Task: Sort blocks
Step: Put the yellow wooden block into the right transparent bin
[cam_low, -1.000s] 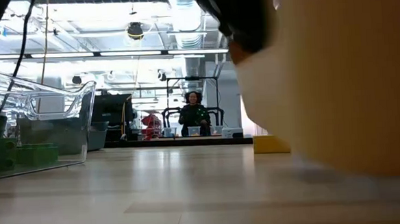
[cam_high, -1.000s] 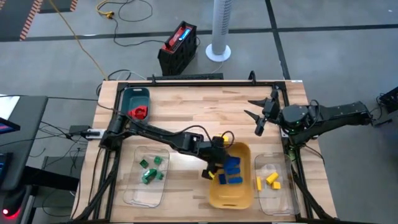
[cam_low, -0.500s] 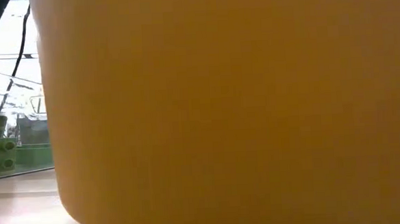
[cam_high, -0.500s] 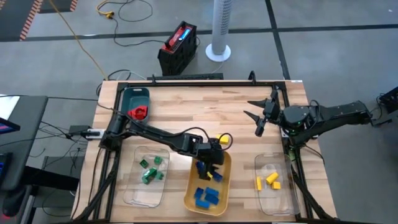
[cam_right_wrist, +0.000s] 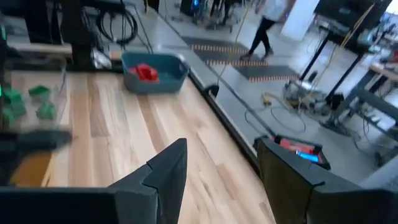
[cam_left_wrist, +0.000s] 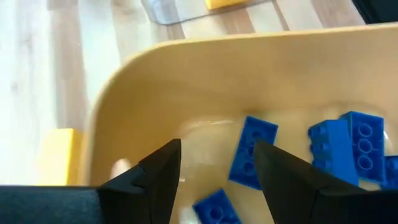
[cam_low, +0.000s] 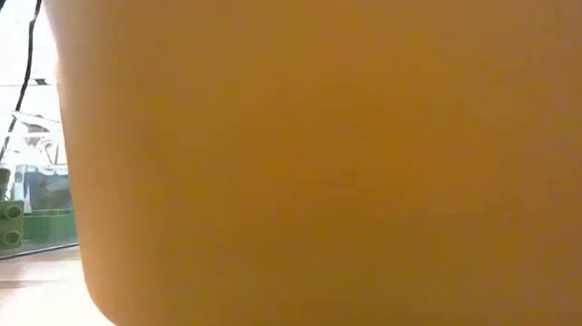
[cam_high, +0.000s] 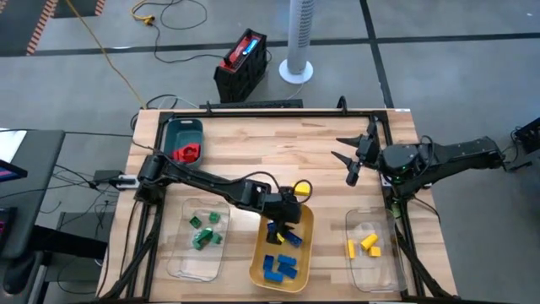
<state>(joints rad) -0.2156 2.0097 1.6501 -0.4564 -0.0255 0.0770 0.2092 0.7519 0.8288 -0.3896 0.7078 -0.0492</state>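
**Now over the yellow tray, fingers apart**

My left gripper [cam_high: 285, 221] hangs over the far end of the yellow tray [cam_high: 257, 257], its fingers [cam_left_wrist: 163, 169] spread with nothing between them. Just beyond my fingertips, on the tray floor, lie blue blocks [cam_left_wrist: 252, 150]; more of them sit at the tray's near end, well away from me [cam_high: 278, 265]. One yellow block [cam_high: 299, 188] lies on the table just outside the tray, close beside my gripper. Off to my left side, the green blocks [cam_high: 202, 232] rest in a clear tray [cam_high: 179, 253], and the red blocks [cam_high: 189, 153] sit in the teal tray [cam_high: 182, 129], well apart from me. Farther away on my right side, more yellow blocks [cam_high: 365, 245] lie in another clear tray [cam_high: 381, 268]. My right gripper [cam_high: 355, 156] waits above the table's far right part, its fingers [cam_right_wrist: 168, 168] apart and empty.
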